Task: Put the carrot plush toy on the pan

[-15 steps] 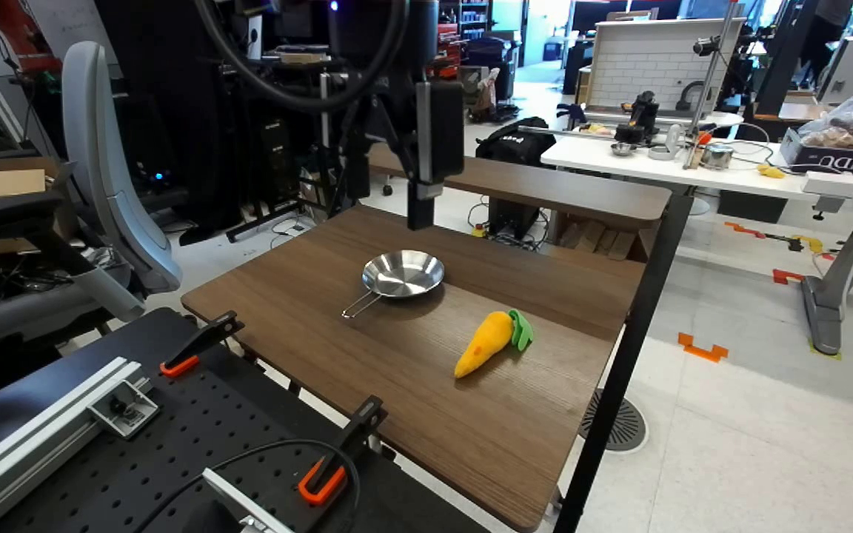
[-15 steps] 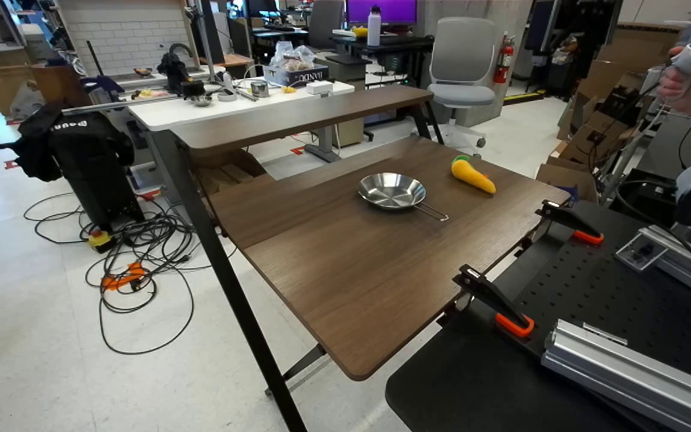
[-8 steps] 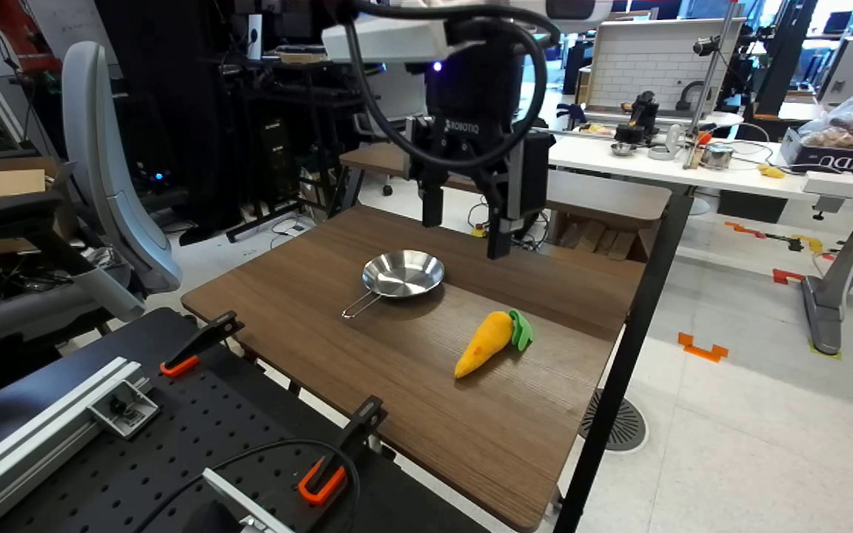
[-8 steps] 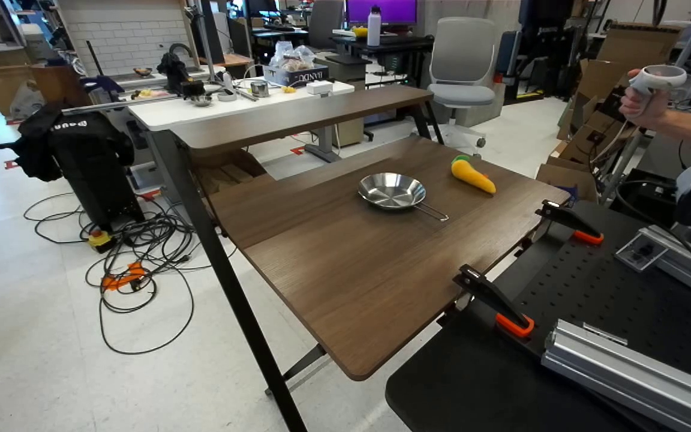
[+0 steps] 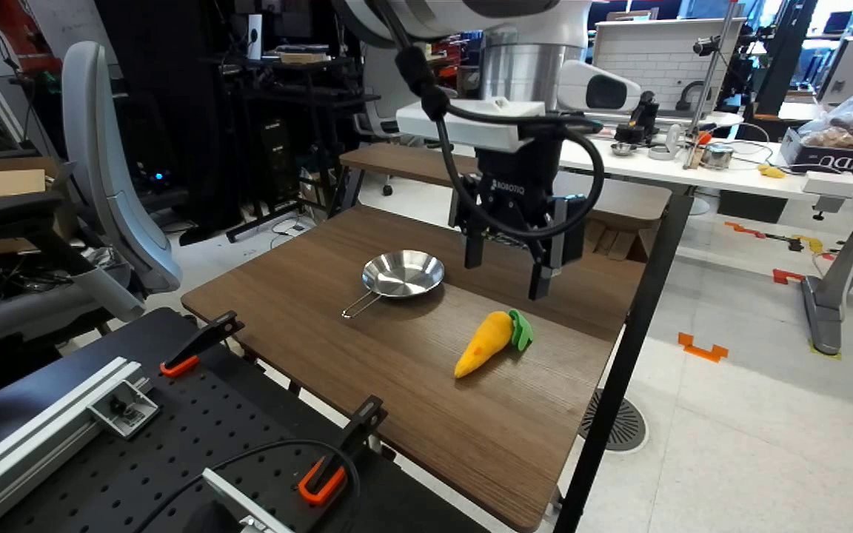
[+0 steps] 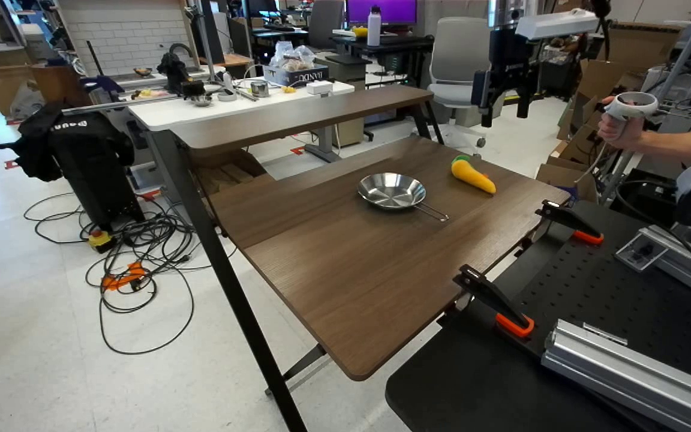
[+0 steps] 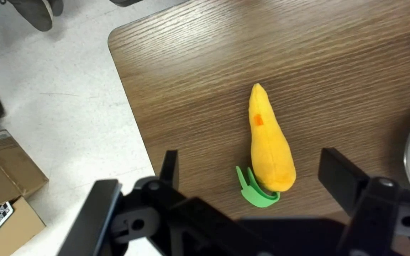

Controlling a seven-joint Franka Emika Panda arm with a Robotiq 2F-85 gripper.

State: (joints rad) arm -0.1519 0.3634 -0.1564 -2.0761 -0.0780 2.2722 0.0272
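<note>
Cluttered lab surrounded a brown table (image 5: 404, 363). Carrot (image 7: 271, 153) lay on it, on its side, green tuft (image 7: 258, 199) at the thick end, touched by nothing else. Pan (image 5: 403, 272) sat upright near the carrot, not touching it. Gripper (image 5: 506, 271) hung above the carrot's level, clear of it; fingers (image 7: 340, 177) spread wide, holding nothing. Wrist view showed the carrot in the gap, its length running roughly across the line from finger to finger.

Farther out, past the carrot's thin end, a black-and-orange clamp (image 5: 352, 440) sat at the table edge. Well apart from the carrot, in an exterior view, a hand (image 6: 615, 129) held a white controller (image 6: 630, 110).

Judged the step as the approach, ahead of any grasp. Next move seemed to call for lowering over the carrot's thick body, one finger to each side, tuft left out of the pinch if possible; then a gentle squeeze, a lift and the carry to the pan.
</note>
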